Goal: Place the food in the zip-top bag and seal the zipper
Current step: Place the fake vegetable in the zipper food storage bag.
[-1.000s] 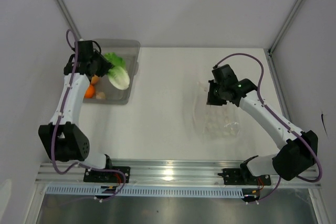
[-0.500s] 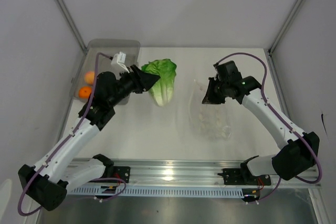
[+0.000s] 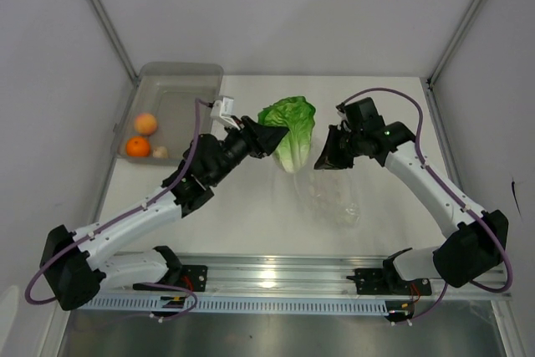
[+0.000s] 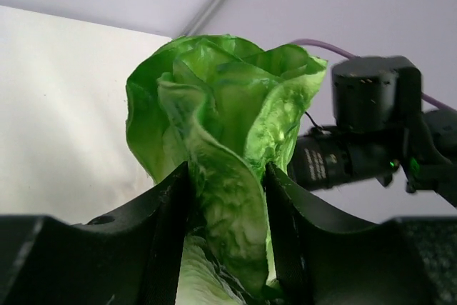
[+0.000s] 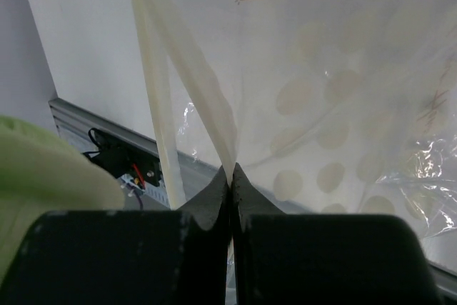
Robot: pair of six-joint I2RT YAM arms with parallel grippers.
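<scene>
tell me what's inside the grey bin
An orange fruit, a second orange fruit and a pale beige lump sit near the bin's left wall. Nothing covers its inside from above.

The white table point(image 3: 251, 215) carries a grey see-through bin point(image 3: 180, 119) in its far left corner, standing flat against the edge. In the bin lie one orange point(image 3: 145, 123), a second orange point(image 3: 138, 147) just nearer, and a small beige lump point(image 3: 160, 153) beside that one. Right of centre, the lower end of a clear bag point(image 3: 338, 202) seems to rest on the surface, its upper part raised. A metal rail point(image 3: 276, 272) runs along the near edge.
</scene>
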